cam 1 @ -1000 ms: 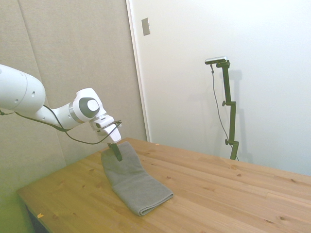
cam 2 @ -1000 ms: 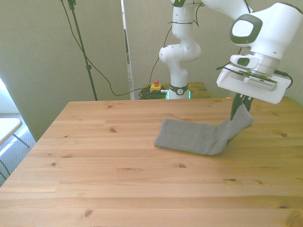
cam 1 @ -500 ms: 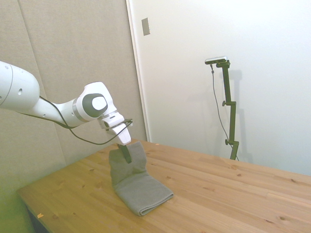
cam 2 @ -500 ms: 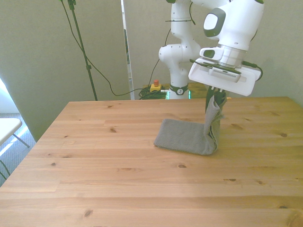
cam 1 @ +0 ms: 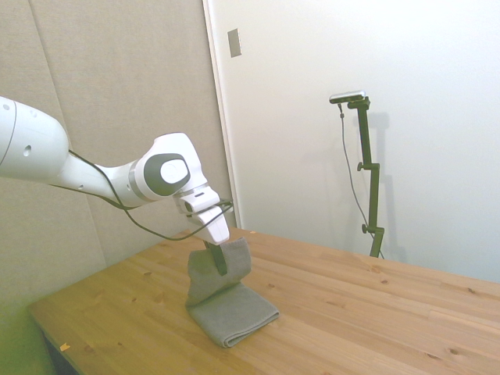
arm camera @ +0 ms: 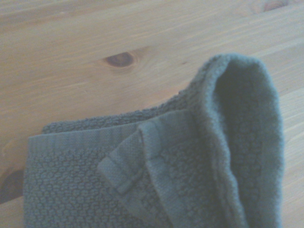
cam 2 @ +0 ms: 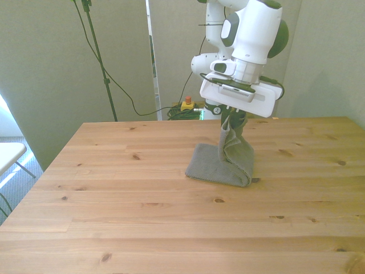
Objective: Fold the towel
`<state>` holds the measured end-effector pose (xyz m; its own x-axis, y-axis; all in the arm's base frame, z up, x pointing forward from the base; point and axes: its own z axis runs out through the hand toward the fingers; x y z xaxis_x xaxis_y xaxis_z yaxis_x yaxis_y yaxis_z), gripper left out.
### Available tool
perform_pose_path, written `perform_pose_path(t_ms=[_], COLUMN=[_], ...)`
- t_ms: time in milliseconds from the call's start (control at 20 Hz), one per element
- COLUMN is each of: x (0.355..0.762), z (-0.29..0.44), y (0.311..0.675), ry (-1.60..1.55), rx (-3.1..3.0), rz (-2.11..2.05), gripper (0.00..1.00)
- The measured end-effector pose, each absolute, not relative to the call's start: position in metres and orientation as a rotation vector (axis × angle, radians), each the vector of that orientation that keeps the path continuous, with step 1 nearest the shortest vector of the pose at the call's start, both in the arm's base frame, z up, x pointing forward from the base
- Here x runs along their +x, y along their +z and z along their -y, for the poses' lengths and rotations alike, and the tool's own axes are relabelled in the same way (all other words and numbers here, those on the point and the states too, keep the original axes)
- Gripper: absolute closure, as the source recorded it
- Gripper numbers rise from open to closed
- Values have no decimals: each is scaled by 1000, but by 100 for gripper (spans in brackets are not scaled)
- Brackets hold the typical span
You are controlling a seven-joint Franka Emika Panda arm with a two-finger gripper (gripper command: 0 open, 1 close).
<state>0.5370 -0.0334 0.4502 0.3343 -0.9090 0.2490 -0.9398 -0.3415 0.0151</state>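
One nubby grey towel (cam 2: 223,164), half lifted off the wooden table (cam 2: 142,211); tool (cam 2: 232,122) pinching its hemmed end.

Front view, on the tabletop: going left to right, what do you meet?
Bare table → flat part of the towel → its lifted end, held up by the tool → bare table again.

Robotics lab setup: white Franka arm (cam 2: 251,34) bolted behind a bare wooden table (cam 2: 142,228), padded wall panels (cam 1: 117,94), loose cables (cam 2: 122,91), red e-stop button (cam 2: 187,101) behind.
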Motion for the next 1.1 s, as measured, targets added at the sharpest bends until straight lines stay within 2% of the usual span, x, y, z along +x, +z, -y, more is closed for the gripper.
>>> perform_pose_path(t_ms=[350,1100], x=[536,530], z=[58,63], y=[436,439], ry=[265,196], rx=[2412,2446], rz=[1726,1698], gripper=[0,0])
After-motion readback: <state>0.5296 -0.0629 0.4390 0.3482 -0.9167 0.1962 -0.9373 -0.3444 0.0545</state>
